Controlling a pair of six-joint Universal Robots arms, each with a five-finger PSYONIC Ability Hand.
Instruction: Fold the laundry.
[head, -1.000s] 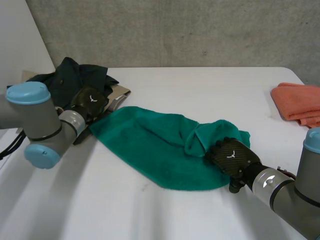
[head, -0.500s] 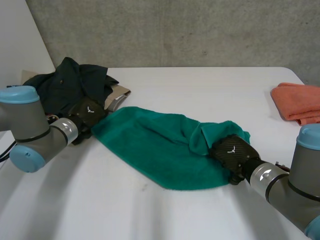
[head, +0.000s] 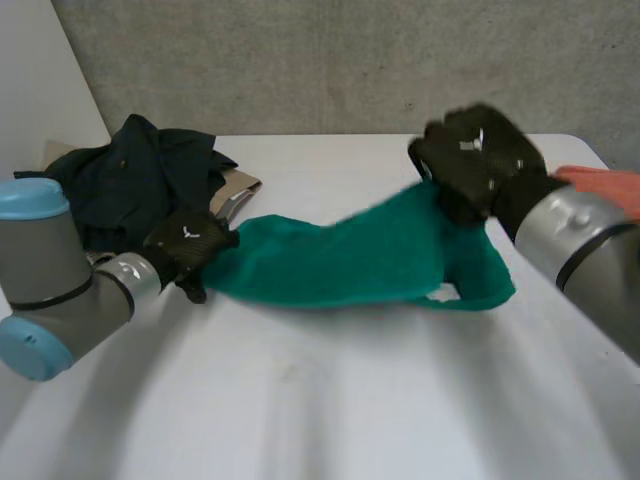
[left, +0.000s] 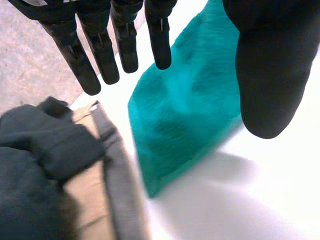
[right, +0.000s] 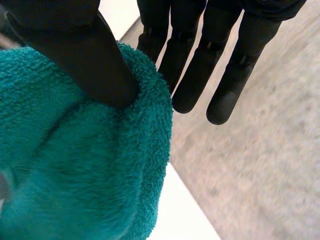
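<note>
The green towel (head: 350, 255) stretches across the white table (head: 300, 400) from 9 o'clock toward 2 o'clock, between the 2 robot hands. The right robot hand (head: 478, 160) is up above the table at about 1 o'clock, grasping the towel's right end: in its wrist view the thumb presses the terry cloth against straight fingers, and the cloth bulges under the palm. From there the towel sags down toward the left, and part of its edge rests on the table at 6 o'clock of that hand. The left robot hand (head: 188, 243) sits low at 9 o'clock, at the towel's left end. Its wrist view shows it released, fingers straight and apart from the thumb, with the towel's corner lying on the table under the palm. A heap of dark clothes (head: 130, 175) lies at 10 o'clock, with a beige garment (head: 238, 190) at its edge, near the towel's corner. An orange cloth (head: 610, 190) lies at 3 o'clock, partly behind the right arm.
</note>
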